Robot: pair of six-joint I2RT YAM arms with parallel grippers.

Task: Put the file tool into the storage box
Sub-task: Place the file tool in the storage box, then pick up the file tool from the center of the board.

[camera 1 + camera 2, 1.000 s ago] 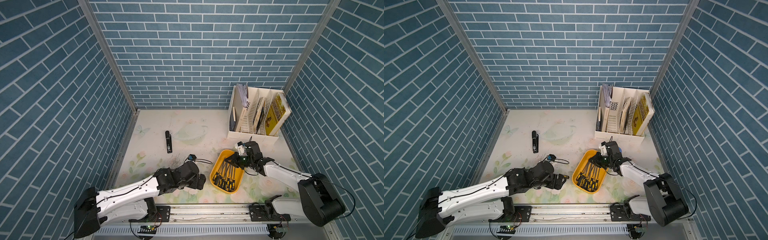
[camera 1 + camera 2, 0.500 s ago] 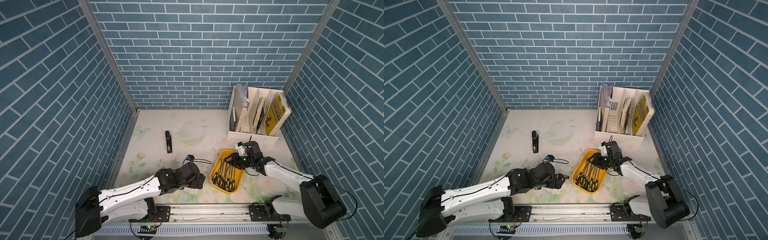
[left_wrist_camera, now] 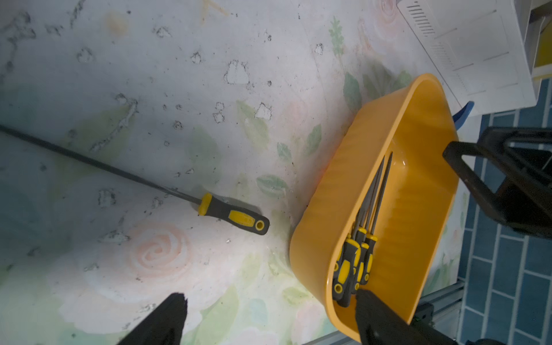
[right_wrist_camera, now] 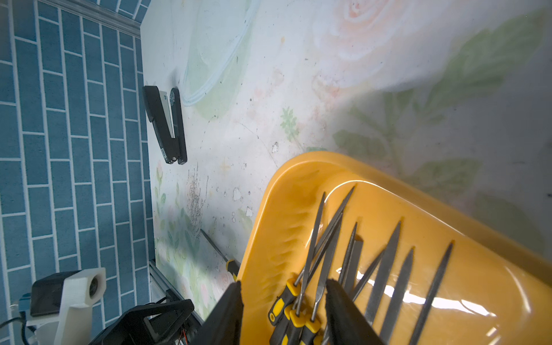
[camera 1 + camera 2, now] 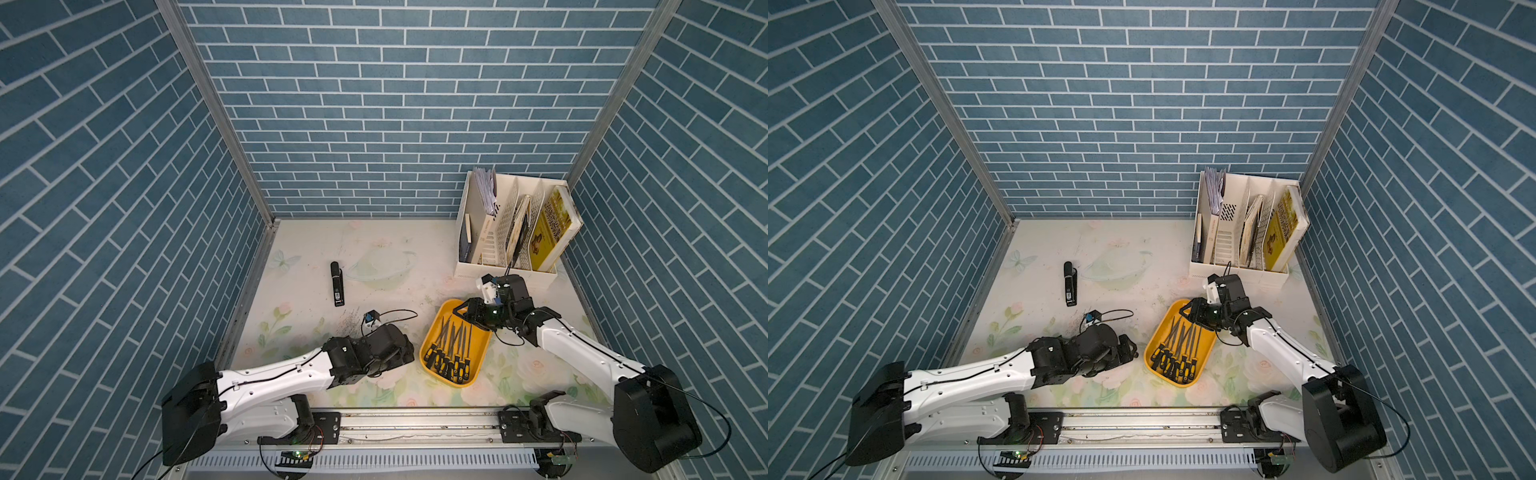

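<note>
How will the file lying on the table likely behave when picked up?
The file is probably stiff: its thin shaft runs straight. Likely hard to pinch there, lying flat on the table. Its thicker black-and-yellow handle should grip better.

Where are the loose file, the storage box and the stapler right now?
loose file (image 3: 236,216): left wrist view, on its handle.
storage box (image 3: 325,203): left wrist view, on its outer wall.
stapler (image 5: 337,284): a top view, mid-body.

One file tool (image 3: 233,216), with a slim dark shaft and a black-and-yellow handle, is lying flat on the table (image 3: 179,74), its handle end just beside the storage box (image 3: 328,185) but not touching it. The shallow yellow-orange box is sitting upright, holding several more files (image 5: 451,351) lying roughly parallel with their handles bunched at one end.
</note>
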